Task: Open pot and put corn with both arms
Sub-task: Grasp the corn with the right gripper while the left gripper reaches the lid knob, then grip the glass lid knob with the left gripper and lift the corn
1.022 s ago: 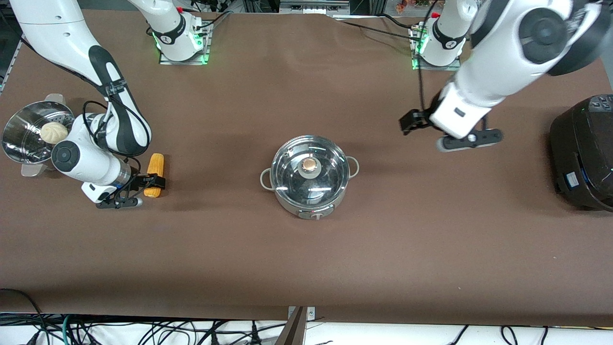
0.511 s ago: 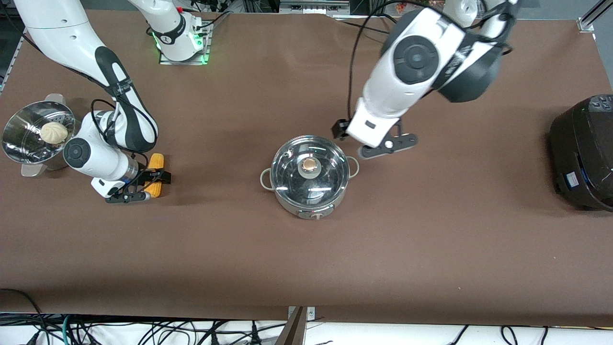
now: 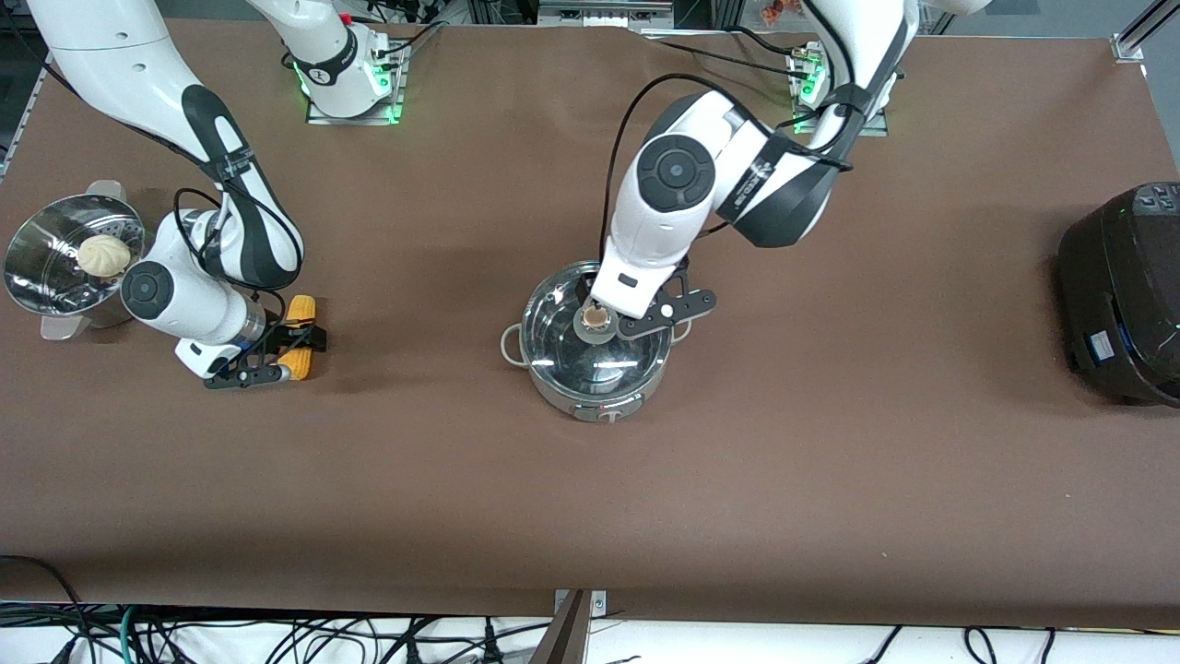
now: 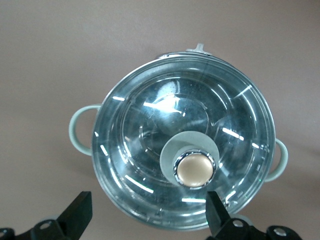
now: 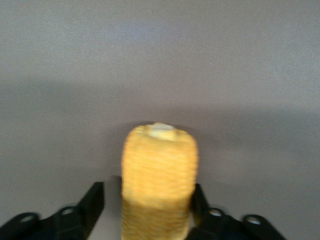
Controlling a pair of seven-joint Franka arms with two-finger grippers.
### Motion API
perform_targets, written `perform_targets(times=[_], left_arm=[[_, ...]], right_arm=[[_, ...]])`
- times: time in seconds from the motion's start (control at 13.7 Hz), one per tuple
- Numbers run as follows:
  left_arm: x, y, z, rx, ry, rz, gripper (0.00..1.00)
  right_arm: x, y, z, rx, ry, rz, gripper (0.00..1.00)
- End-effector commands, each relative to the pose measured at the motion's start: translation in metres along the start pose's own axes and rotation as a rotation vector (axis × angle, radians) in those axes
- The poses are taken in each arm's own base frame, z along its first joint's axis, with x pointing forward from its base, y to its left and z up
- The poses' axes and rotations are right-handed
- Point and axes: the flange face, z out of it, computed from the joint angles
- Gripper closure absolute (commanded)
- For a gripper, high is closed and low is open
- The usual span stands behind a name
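Left gripper [image 4: 147, 219]: fingers are standing wide apart and holding nothing. It is hovering over the glass lid [image 4: 150, 125], just off the tan knob [image 4: 195, 170]; neither finger is touching the knob. The lid is sitting shut on the steel pot [image 3: 599, 392], which is standing mid-table.

Right gripper [image 5: 145, 200]: it is sitting low at the table, its fingers straddling the lower end of the corn cob [image 5: 159, 165]. One finger is lying against the cob and the other is showing a gap, so the jaws are not clamped. The cob is lying on the brown table [image 3: 830, 480], pointing roughly twelve to six on the front view's clock face.

Taking the pot as the centre of that clock, the cob is lying at nine o'clock, well apart from it. A black rice cooker [image 3: 1120, 295] is standing at three o'clock. A steamer basket [image 3: 37, 249] holding a white bun [image 3: 103, 255] is standing at ten o'clock from the cob.
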Motion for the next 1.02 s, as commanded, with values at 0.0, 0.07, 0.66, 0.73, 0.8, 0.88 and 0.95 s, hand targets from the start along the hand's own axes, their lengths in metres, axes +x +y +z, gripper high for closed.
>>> perform_targets(times=[0.0, 0.07, 0.66, 0.73, 0.8, 0.88, 0.95], left_arm=[[-0.009, 0.027, 0.011, 0.027, 0.079, -0.019, 0.0], [-0.011, 0.034, 0.019, 0.034, 0.095, -0.035, 0.0], [-0.007, 0.046, 0.054, 0.012, 0.141, -0.047, 0.0], [-0.007, 0.046, 0.053, 0.014, 0.143, -0.046, 0.01], [-0.007, 0.046, 0.053, 0.014, 0.143, -0.046, 0.04], [-0.007, 0.045, 0.053, 0.015, 0.143, -0.046, 0.08], [-0.007, 0.046, 0.053, 0.014, 0.141, -0.047, 0.14]], right_arm=[[-0.008, -0.001, -0.014, 0.005, 0.008, -0.026, 1.0], [-0.008, -0.001, -0.014, 0.005, 0.008, -0.026, 1.0], [0.029, -0.011, -0.131, 0.037, -0.036, -0.044, 1.0], [0.037, -0.013, -0.158, 0.042, -0.046, -0.052, 1.0], [0.043, -0.014, -0.184, 0.044, -0.054, -0.059, 1.0], [0.048, -0.017, -0.207, 0.046, -0.055, -0.067, 1.0], [0.051, -0.025, -0.222, 0.047, -0.059, -0.079, 1.0]])
